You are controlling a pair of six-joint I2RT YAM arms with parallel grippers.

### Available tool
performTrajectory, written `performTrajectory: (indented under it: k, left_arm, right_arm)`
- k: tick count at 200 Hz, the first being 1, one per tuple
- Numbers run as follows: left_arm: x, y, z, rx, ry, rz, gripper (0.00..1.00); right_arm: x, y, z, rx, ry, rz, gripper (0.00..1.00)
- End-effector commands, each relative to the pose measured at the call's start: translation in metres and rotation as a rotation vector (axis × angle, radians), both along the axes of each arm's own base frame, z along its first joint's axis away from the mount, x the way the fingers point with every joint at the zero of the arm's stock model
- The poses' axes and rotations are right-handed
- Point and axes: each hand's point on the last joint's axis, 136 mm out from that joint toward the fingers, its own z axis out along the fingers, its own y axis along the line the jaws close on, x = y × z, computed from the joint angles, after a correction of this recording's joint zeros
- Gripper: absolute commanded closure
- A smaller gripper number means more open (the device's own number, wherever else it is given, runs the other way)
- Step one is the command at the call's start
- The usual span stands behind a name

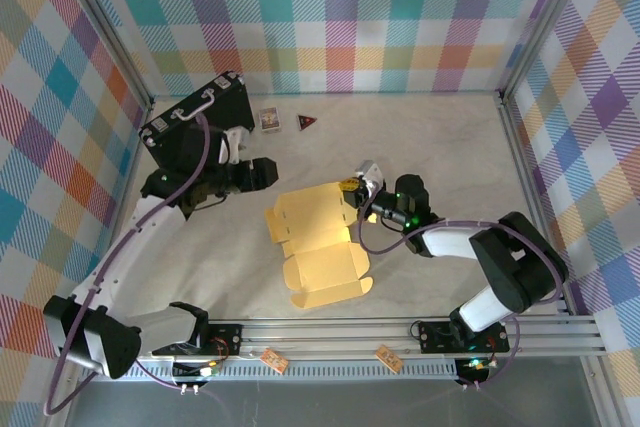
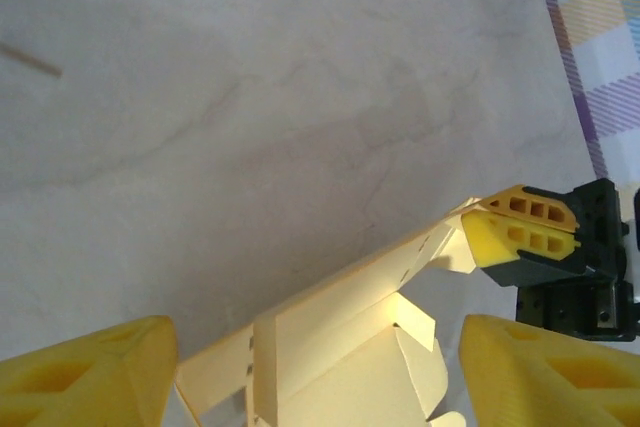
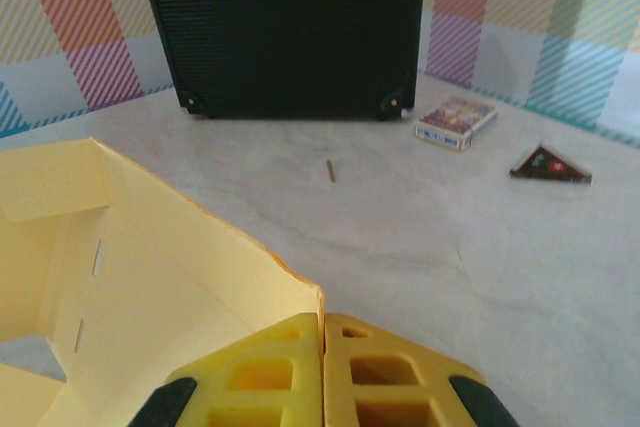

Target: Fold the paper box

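The box [image 1: 318, 247] lies mostly unfolded on the bench [image 1: 440, 137], long axis near-to-far. The right fingers [image 3: 375, 372] pinch its raised far flap. The left fingers [image 2: 95, 367] gape, empty.

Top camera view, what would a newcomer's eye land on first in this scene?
The yellow paper box, a flat cut sheet partly folded up, lies in the middle of the table. The right end effector is shut on its far right edge, holding a flap up, while the left end effector hangs open near the sheet's far left corner. A black case stands in the far left corner by the checked wall.
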Motion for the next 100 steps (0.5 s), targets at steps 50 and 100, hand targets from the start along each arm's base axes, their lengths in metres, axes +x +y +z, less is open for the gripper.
performTrajectory:
  k: [50,100]
  left_arm:
    - [-0.034,-0.064,-0.024,0.448,-0.160,-0.767,0.25]
    - [-0.017,-0.083,-0.049,0.594,-0.165,-0.895,0.34]
  right_arm:
    - [-0.015,0.003,0.029,0.022,-0.186,0.062,0.95]
    - [-0.016,0.003,0.027,0.019,-0.194,0.068,0.95]
